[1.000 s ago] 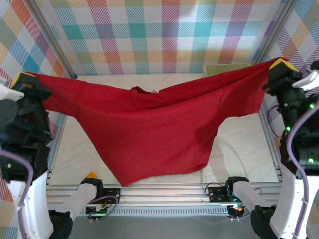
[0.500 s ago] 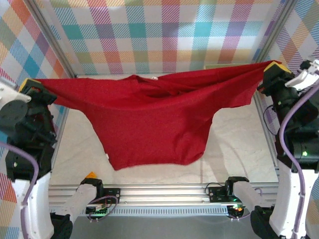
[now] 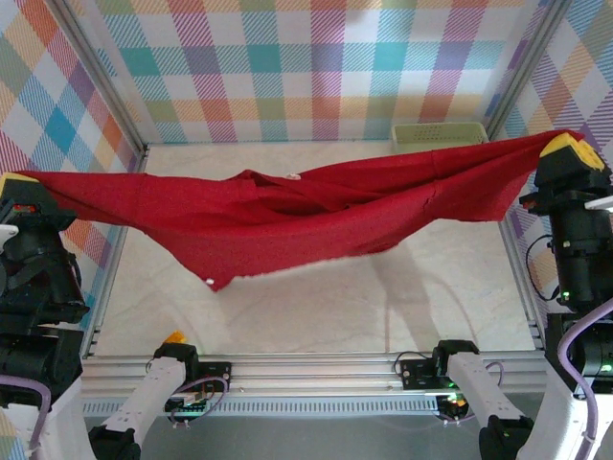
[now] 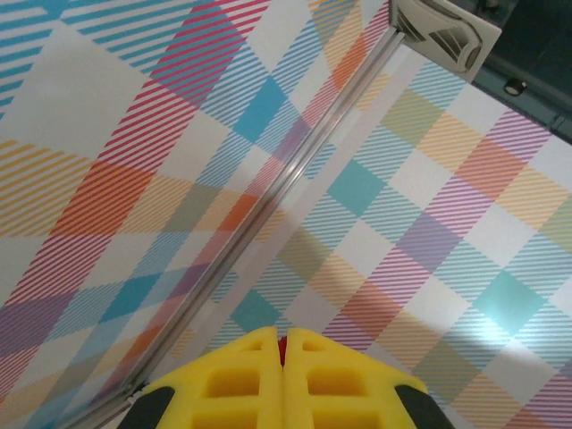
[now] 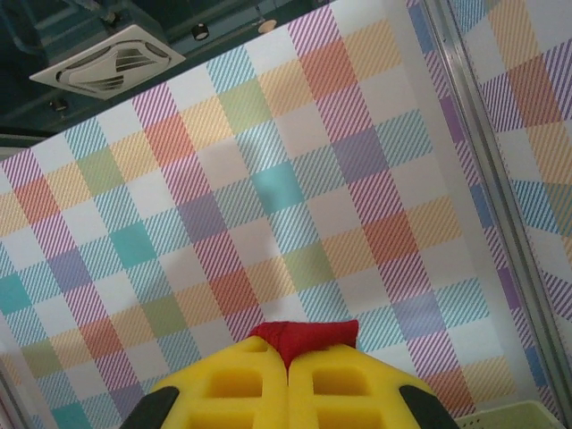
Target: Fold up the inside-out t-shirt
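- Your left gripper and right gripper are each pressed together on an outer end of the inside-out t-shirt. It stays strung in the air between them, clear of the table.
- The left wrist view shows the left gripper with its yellow pads meeting on a thin red sliver of cloth. In the right wrist view a red tuft pokes out above the closed right gripper.
- What has changed: a second ago the body hung in a deep drape, its low point close to the front rail. Now the drape has swung up, and the shirt reads as a shallow, nearly level band with only a short corner dipping at left of centre.
- Both grippers sit lower in the top view than a second ago (and both wrist cameras look up at the chequered walls).
- The pale green basket at the back right, partly hidden behind the cloth a second ago, is now uncovered.
- For the task, you look to be mid-swing, spreading the cloth out. No fold exists yet, and the shirt has to lie flat on the table before one can start.
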`<move>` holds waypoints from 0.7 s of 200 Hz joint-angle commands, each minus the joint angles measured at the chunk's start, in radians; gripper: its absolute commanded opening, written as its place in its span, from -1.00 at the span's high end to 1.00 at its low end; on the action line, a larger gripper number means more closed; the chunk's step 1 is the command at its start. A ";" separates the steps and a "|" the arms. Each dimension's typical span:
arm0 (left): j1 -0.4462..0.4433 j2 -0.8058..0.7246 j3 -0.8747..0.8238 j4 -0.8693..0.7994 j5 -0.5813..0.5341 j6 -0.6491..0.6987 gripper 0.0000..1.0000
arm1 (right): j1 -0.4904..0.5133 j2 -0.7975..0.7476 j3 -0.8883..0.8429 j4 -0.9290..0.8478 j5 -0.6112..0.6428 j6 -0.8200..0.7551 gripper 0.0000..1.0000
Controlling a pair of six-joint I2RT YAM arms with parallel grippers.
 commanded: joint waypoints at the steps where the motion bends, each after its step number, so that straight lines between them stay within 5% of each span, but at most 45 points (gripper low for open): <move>1: 0.013 0.067 0.052 0.049 0.016 0.026 1.00 | -0.006 0.062 0.039 0.079 0.035 -0.016 1.00; 62: 0.014 0.455 0.153 -0.031 0.071 0.049 1.00 | -0.006 0.338 0.001 0.097 0.019 -0.017 1.00; 140: 0.104 0.878 -0.018 0.102 0.046 -0.025 1.00 | 0.019 0.765 -0.163 0.220 -0.116 0.108 1.00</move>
